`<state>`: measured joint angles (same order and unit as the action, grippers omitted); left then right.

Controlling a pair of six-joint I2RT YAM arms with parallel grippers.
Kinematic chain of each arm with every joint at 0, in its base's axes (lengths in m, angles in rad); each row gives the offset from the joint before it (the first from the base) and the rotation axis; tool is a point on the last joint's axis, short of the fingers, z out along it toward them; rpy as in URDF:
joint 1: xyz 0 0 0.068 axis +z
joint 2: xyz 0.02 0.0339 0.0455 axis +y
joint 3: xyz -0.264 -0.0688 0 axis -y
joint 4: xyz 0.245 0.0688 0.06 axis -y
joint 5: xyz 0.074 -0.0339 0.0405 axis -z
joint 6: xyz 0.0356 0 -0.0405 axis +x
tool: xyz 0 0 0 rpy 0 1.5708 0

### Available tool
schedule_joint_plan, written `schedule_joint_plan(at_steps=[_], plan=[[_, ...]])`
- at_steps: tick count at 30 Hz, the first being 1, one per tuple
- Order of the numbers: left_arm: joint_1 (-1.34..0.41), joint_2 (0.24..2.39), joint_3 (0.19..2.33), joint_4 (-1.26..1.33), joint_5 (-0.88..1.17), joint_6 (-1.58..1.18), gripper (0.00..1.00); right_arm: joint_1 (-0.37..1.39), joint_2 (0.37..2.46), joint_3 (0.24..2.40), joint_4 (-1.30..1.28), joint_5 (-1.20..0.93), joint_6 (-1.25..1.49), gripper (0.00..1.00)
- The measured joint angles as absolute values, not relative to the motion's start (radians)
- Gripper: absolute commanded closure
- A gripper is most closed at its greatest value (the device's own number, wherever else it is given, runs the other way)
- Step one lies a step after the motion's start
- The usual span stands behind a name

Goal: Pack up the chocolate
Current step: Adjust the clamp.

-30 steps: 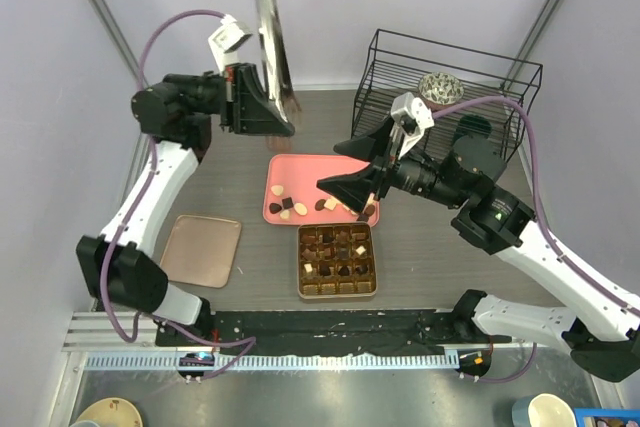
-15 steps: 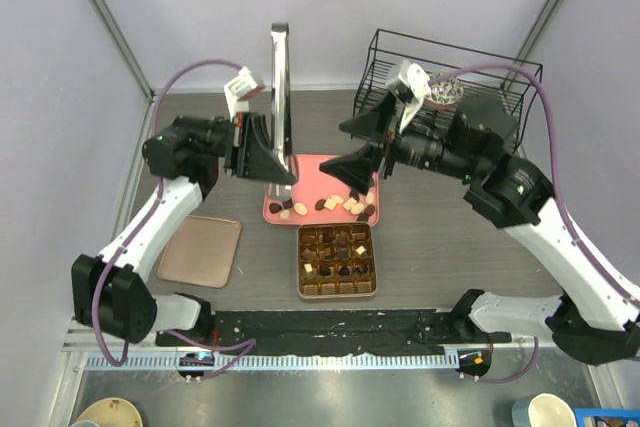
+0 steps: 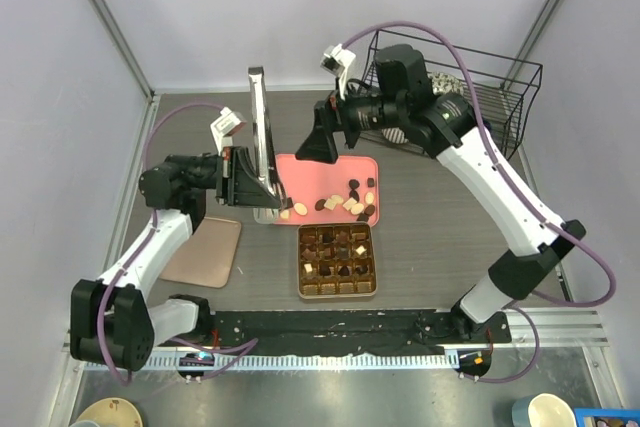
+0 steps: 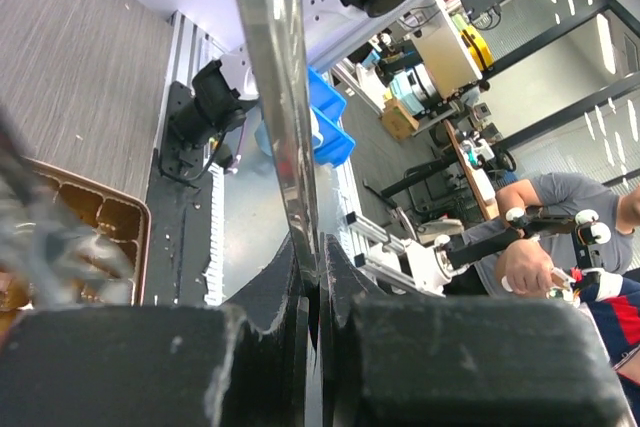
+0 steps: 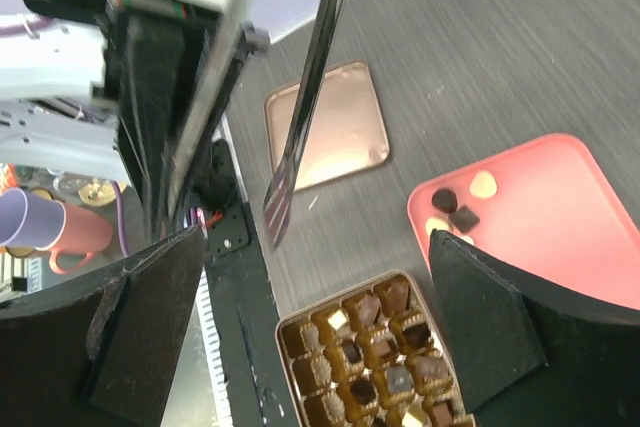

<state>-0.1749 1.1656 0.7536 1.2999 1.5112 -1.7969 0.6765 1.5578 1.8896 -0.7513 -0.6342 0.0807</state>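
Chocolate (image 3: 352,206): part loose on pink tray (image 3: 320,172), part already in box (image 3: 300,263); left jaws narrow, clamped on tongs (image 3: 262,132), now swung down, tips apparently at tray's left edge; right jaws wide, empty, over tray's far left corner; tong pickup likely next.

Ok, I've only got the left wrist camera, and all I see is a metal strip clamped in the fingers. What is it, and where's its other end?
Observer: The left gripper is shut on metal tongs. In the top view their lower end shows by the near left corner of the pink tray.
Operator: Any chocolate on that tray?
Observer: Yes, several loose chocolates lie along its near edge.
Operator: And the right arm?
Observer: The right gripper is wide open and empty, over the tray's far left corner in the top view.
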Motion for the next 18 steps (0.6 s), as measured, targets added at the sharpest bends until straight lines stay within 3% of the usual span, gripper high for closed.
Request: schedule_joint_plan(at_steps=[4, 8, 14, 18], plan=[[-0.174, 1.196, 0.696, 1.312, 1.512, -1.747, 1.0, 0.676, 1.665, 2.039, -0.781, -0.665, 0.081, 0.0], [-0.156, 1.354, 0.739, 1.31, 1.515, -1.788, 1.0, 0.677, 1.687, 2.034, -0.785, -0.684, 0.088, 0.0], [-0.125, 1.458, 1.087, 1.262, 1.516, -1.939, 1.0, 0.673, 1.557, 1.897, -0.731, -0.674, 0.123, 0.0], [0.02, 1.477, 1.388, 1.306, 1.509, -1.971, 1.0, 0.673, 1.429, 1.825, -0.662, -0.67, 0.16, 0.0]])
